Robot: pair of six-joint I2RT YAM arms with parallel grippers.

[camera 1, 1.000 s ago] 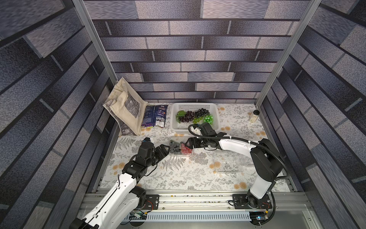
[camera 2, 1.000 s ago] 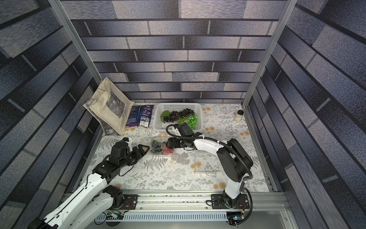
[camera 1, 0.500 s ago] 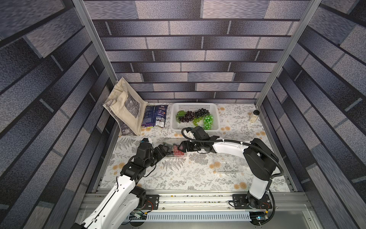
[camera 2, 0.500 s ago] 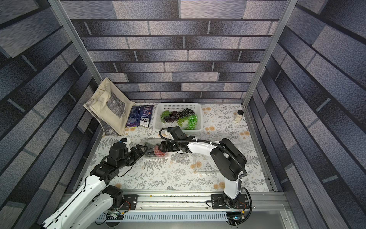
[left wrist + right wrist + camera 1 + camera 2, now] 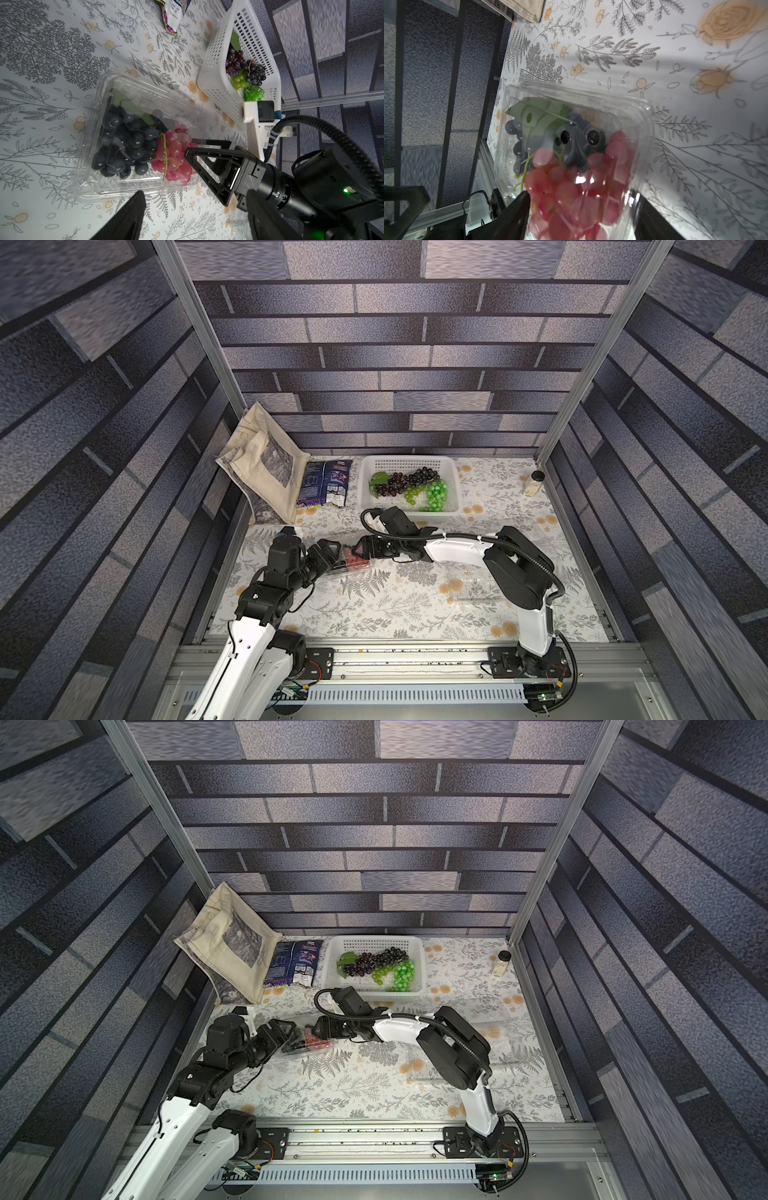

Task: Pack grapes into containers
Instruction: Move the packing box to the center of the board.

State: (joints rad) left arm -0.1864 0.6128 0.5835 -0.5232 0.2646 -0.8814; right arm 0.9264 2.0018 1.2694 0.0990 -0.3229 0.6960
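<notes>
Clear plastic container (image 5: 141,133), apparently lidded over dark and red grapes (image 5: 571,187), lay between the wide-spread jaws of the right gripper (image 5: 190,148) at its red end; contact could not be judged. The left gripper (image 5: 334,553) gaped empty, the container just beyond its tips. A hard squeeze might buckle the thin walls and spring the lid. Glare hid the latch.

Readable text: none that I can make out | snack packet (image 5: 326,488): printed wording and a square code patch, too small and blurred for me to read | tote bag (image 5: 266,464): dark printed picture, lettering indistinct | small jar (image 5: 534,486): label illegible
</notes>
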